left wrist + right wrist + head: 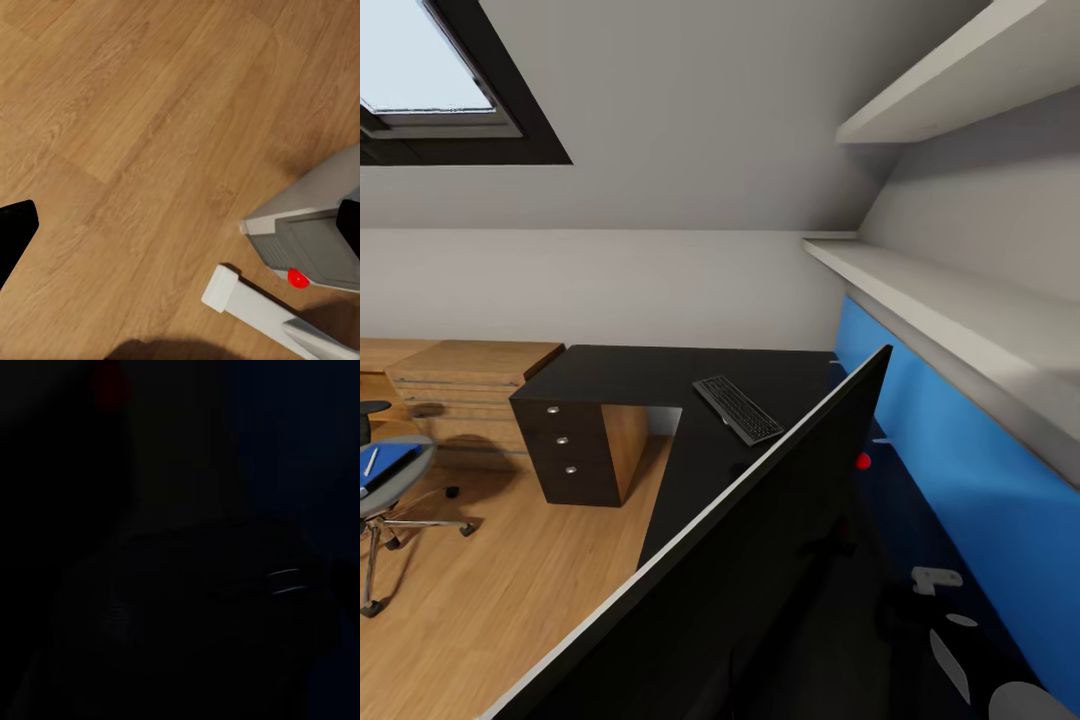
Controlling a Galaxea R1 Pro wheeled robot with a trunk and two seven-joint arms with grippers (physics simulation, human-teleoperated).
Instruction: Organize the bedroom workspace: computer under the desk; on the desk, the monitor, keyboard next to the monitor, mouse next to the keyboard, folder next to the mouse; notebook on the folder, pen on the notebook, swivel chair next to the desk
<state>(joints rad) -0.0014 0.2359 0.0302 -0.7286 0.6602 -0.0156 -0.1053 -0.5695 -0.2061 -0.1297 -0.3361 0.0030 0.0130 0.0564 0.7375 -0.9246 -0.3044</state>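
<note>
Sitting near the black L-shaped desk's far edge, the black keyboard looks placed; blue folder waits on the grey swivel chair. Left fingers look parted; right ones, can't tell.

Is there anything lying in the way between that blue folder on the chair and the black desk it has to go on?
Nothing visible does. The folder lies on the swivel chair at far left; bare wood floor separates it from the desk, where the keyboard leaves open desktop.
</note>
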